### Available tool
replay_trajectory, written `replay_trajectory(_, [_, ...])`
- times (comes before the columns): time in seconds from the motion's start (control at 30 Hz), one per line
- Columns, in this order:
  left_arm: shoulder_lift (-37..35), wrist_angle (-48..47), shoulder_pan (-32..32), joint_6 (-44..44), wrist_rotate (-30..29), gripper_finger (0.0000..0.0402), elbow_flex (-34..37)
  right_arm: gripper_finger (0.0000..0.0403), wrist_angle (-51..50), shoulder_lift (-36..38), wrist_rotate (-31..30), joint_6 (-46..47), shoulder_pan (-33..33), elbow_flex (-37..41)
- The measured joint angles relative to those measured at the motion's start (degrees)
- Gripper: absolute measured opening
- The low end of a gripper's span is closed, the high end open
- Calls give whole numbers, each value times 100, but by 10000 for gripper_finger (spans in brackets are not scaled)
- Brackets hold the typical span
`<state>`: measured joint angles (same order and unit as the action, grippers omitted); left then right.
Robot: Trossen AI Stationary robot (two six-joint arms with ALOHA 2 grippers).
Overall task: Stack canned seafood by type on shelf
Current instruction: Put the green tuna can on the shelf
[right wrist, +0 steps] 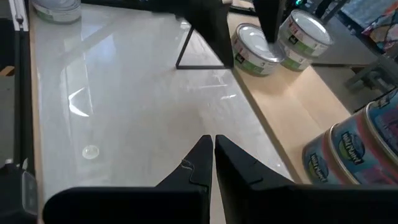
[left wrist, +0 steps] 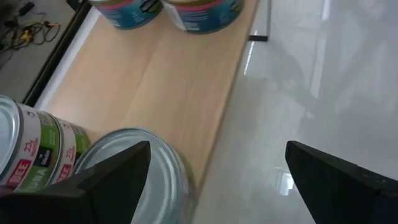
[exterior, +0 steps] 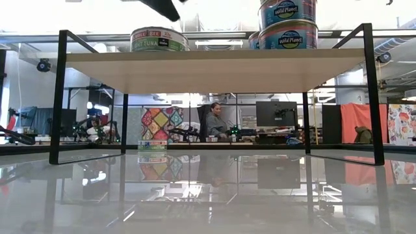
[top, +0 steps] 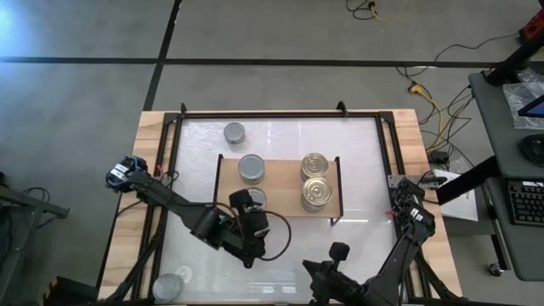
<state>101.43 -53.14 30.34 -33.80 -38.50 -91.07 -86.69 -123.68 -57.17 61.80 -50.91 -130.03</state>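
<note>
Three silver tuna cans [top: 252, 168] sit on the shelf [top: 280, 183]; left gripper [top: 247, 204], jaws apart above the near-edge can [left wrist: 140, 171], could knock it off withdrawing. Right jaws together.

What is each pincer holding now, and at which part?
Nothing. The left pincer stands open above a silver can on the shelf; the right pincer is shut, empty.

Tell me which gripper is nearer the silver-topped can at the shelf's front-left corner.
Left. The left gripper hangs right over that silver-topped can, jaws open, one finger above it. The right gripper waits off the shelf, nearer the table's front edge.
</note>
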Motion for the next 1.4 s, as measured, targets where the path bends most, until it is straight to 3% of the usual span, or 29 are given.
replay_trajectory(0.5, [-44, -88, 110, -401, -33, 356, 446, 12, 48, -2, 44, 140, -9, 6])
replay_trajectory(1.13, [-186, -468, 69, -467, -212, 356, 461, 12, 172, -7, 40, 129, -22, 6])
replay_trajectory(1.4, [-166, -537, 75, -472, 71, 356, 463, 12, 182, -7, 40, 124, -22, 6])
